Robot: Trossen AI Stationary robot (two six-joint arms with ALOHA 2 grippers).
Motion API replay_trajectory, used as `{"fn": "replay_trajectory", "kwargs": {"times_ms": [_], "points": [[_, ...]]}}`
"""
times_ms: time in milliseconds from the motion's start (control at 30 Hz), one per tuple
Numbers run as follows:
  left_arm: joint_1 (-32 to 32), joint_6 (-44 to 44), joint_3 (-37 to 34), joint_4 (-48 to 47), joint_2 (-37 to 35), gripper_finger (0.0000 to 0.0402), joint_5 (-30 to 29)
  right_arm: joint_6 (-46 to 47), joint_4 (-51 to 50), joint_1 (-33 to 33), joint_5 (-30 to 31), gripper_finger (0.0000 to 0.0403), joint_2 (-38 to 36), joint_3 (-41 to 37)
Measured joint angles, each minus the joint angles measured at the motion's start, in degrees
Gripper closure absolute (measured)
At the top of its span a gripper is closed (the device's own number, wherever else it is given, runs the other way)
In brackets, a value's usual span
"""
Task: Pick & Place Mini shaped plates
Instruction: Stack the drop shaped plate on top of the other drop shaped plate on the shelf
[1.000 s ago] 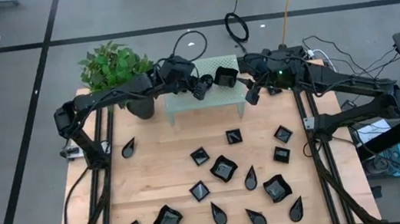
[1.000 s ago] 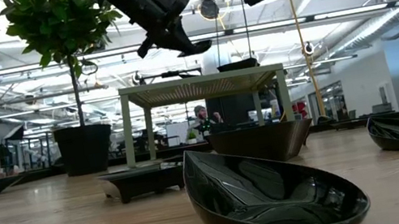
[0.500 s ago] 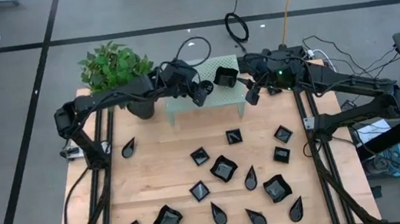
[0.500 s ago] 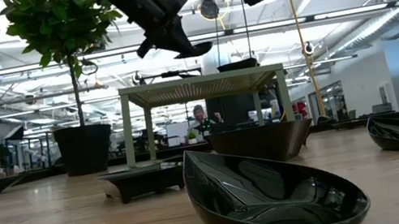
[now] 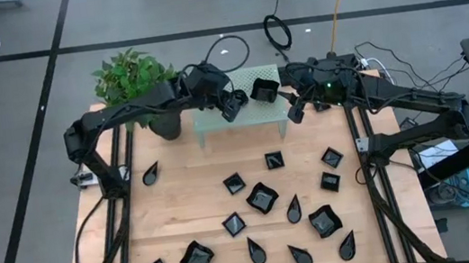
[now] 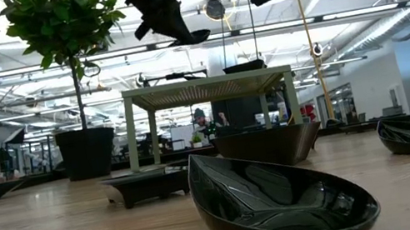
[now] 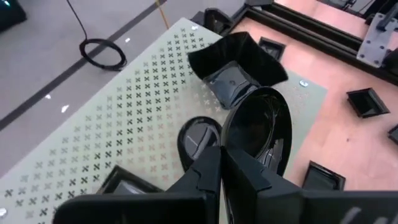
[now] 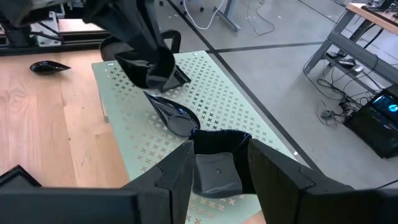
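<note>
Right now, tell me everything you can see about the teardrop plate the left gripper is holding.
The teardrop plate is a small glossy black dish, rounded at one end and tapering to a point, seemingly glazed ceramic or plastic. The left gripper is shut on its rim, holding it tilted in the air above the pale green perforated stand. On the stand under it lie another teardrop dish and a wavy-edged square plate; it appears clear of both.

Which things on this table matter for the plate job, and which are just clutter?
Job:
- mini shaped plates scattered on the table
- teardrop plate held in left gripper
- wavy-edged plate on perforated stand
- right gripper, open

Clutter:
- potted plant
- floor cables
</note>
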Motion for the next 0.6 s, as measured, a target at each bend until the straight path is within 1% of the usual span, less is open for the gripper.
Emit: {"fn": "replay_trajectory", "kwargs": {"times_ms": [100, 200, 267, 333, 433, 600], "points": [[0.74, 0.22, 3.39, -2.98, 3.56, 0.0383, -0.06, 0.0, 0.0, 0.0, 0.0, 0.0261, 0.0, 0.0], [1.34, 0.61, 8.54, -6.43, 7.84, 0.0383, 0.62, 0.0, 0.0, 0.0, 0.0, 0.0261, 0.0, 0.0], [1.69, 0.61, 11.4, -9.57, 9.54, 0.0383, 1.34, 0.0, 0.02, 0.0, 0.02, 0.0261, 0.0, 0.0], [2.03, 0.63, 13.35, -10.21, 10.46, 0.0382, 1.39, 0.0, 0.02, 0.0, 0.0, 0.0261, 0.02, 0.0], [2.45, 1.1, 15.16, -10.32, 11.29, 0.0382, 1.42, 0.0, 0.07, 0.02, 0.0, 0.0261, 0.02, 0.0], [3.16, 0.74, 15.3, -10.23, 11.37, 0.0382, 1.42, 0.0, 0.22, 0.02, 0.0, 0.0261, 0.02, 0.0]]}}
